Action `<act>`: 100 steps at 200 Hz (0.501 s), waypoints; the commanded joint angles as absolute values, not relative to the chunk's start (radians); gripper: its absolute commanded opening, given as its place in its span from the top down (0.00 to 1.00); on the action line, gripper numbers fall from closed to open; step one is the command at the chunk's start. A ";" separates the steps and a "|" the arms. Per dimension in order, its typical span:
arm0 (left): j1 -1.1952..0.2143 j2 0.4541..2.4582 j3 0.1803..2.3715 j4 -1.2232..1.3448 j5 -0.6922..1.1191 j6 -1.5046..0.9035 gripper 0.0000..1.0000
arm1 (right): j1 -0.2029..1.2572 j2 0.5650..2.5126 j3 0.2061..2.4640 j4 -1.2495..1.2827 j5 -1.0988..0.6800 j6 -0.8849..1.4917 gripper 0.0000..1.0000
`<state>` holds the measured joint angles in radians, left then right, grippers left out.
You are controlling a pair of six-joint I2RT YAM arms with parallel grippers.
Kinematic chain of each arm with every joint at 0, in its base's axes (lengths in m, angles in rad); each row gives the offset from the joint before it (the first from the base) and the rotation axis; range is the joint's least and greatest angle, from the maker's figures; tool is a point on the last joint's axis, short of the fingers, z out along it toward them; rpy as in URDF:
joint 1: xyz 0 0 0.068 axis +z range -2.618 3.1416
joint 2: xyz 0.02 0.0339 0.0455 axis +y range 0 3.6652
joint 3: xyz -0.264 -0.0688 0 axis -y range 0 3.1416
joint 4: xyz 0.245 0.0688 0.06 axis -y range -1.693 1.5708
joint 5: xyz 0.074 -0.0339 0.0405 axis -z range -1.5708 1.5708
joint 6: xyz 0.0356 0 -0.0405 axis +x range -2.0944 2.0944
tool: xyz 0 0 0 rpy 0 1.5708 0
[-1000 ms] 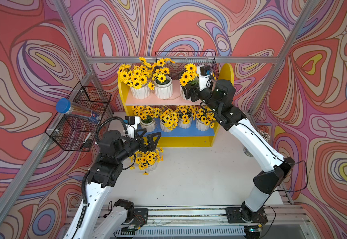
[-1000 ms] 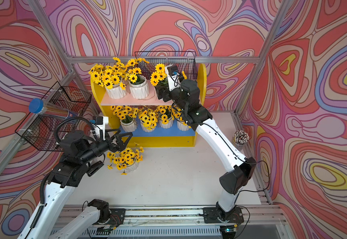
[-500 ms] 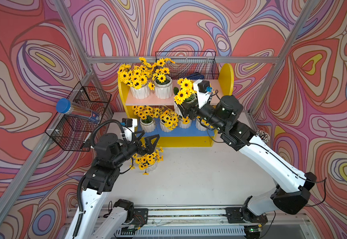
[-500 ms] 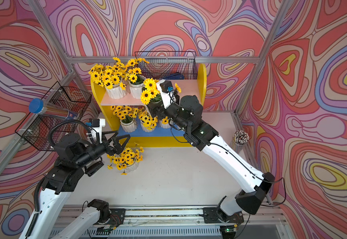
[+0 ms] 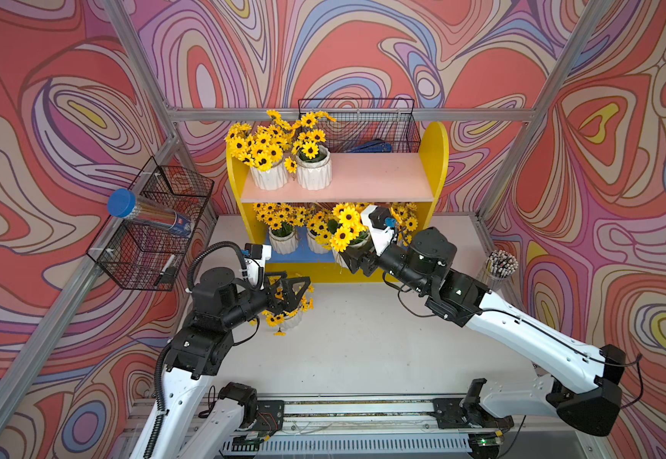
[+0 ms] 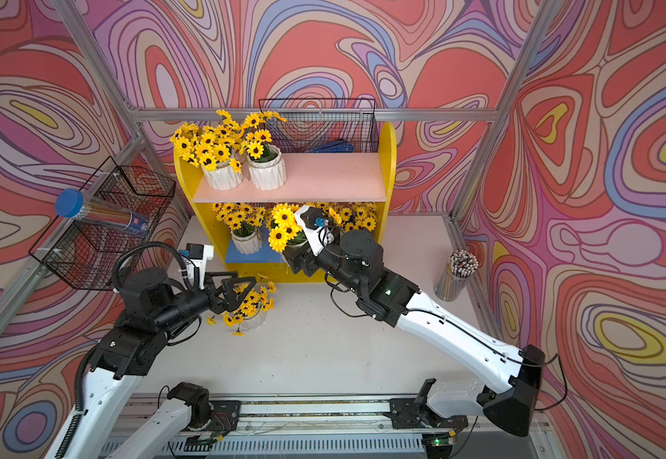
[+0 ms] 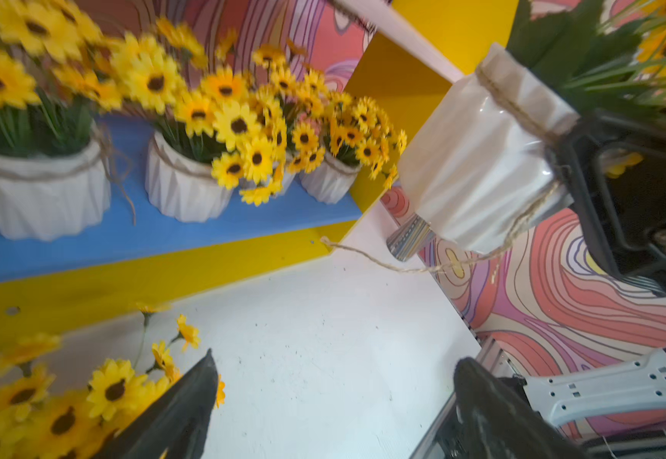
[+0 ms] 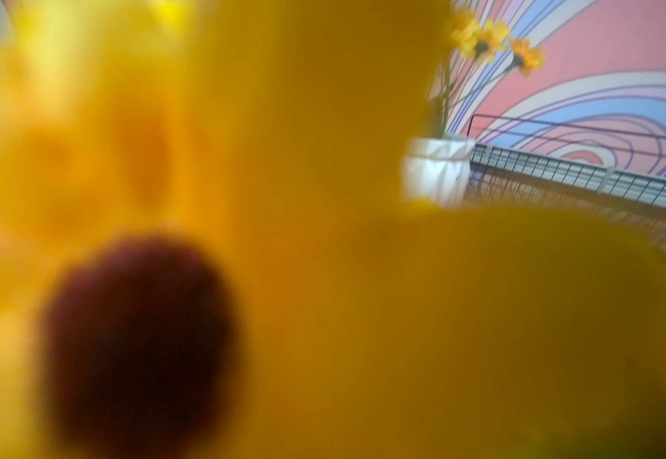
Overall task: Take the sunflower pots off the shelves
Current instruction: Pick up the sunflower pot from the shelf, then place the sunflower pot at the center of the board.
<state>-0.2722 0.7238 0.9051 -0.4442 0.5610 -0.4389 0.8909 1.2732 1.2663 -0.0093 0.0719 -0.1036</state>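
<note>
The shelves point(image 5: 436, 159) stand at the table's point(image 5: 363, 349) back edge. Two sunflower pots point(image 5: 270, 178) point(image 5: 314, 177) sit at the upper board's point(image 5: 379, 179) left end. More pots point(image 5: 282, 241) line the lower board point(image 5: 303, 255), a lifted pot point(image 7: 478, 159) hanging before it. One pot point(image 5: 293, 321) stands on the table before the shelves' left end.

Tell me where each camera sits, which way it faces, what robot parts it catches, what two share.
Top views: high over the rail, looking down at the shelves; left arm and right arm show.
Left wrist: on left arm, looks past the left gripper's open jaws at lower-board pots and the carried pot in the right gripper.
Right wrist: on right arm, mostly blocked by a blurred sunflower; one upper-board pot shows, no robot.
Shared by top and left wrist: the carried pot.
</note>
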 commanded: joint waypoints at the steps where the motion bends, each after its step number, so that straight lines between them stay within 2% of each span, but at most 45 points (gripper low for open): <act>1: -0.319 0.737 0.894 -0.439 0.571 -0.468 0.08 | 0.901 1.215 1.185 0.111 0.101 -0.045 1.00; 52: -0.343 0.707 0.952 -0.531 0.484 -0.385 0.04 | 0.914 1.199 0.957 0.210 0.095 0.038 1.00; 100: -0.343 0.772 0.930 -0.517 0.526 -0.418 0.06 | 0.917 1.261 0.751 0.427 0.086 0.131 1.00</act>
<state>-0.3397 0.7479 0.9497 -0.4980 0.5228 -0.4149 0.9070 1.2297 0.7994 0.1936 0.0883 0.0597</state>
